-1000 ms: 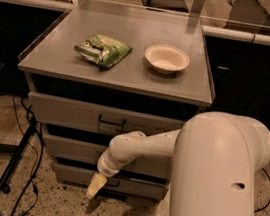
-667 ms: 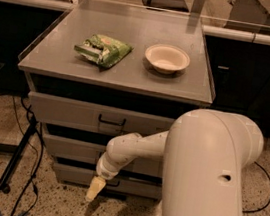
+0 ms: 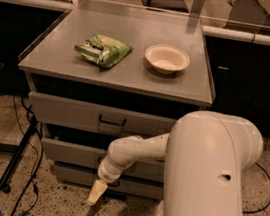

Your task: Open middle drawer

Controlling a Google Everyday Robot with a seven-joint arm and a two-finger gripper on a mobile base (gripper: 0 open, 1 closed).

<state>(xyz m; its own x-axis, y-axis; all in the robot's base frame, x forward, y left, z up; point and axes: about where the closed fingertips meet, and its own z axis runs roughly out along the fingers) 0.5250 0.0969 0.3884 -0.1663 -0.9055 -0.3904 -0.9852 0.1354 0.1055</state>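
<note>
The grey cabinet has three stacked drawers. The middle drawer [image 3: 70,153] is the grey front panel between the top drawer [image 3: 63,111] and the bottom drawer [image 3: 74,176]. Its handle is hidden behind my wrist. My gripper [image 3: 96,193] hangs pointing down in front of the bottom drawer, just below the middle drawer's front centre. My white arm [image 3: 205,181] reaches in from the right and covers the right part of the drawers.
On the cabinet top [image 3: 124,78] lie a green snack bag [image 3: 103,49] and a white bowl [image 3: 167,58]. The top drawer has a black handle [image 3: 111,122]. Black cables and a stand leg [image 3: 19,153] are on the speckled floor at the left.
The arm's large white housing has shifted a little to the left. The gripper has stayed in front of the lower drawers, perhaps slightly lower.
</note>
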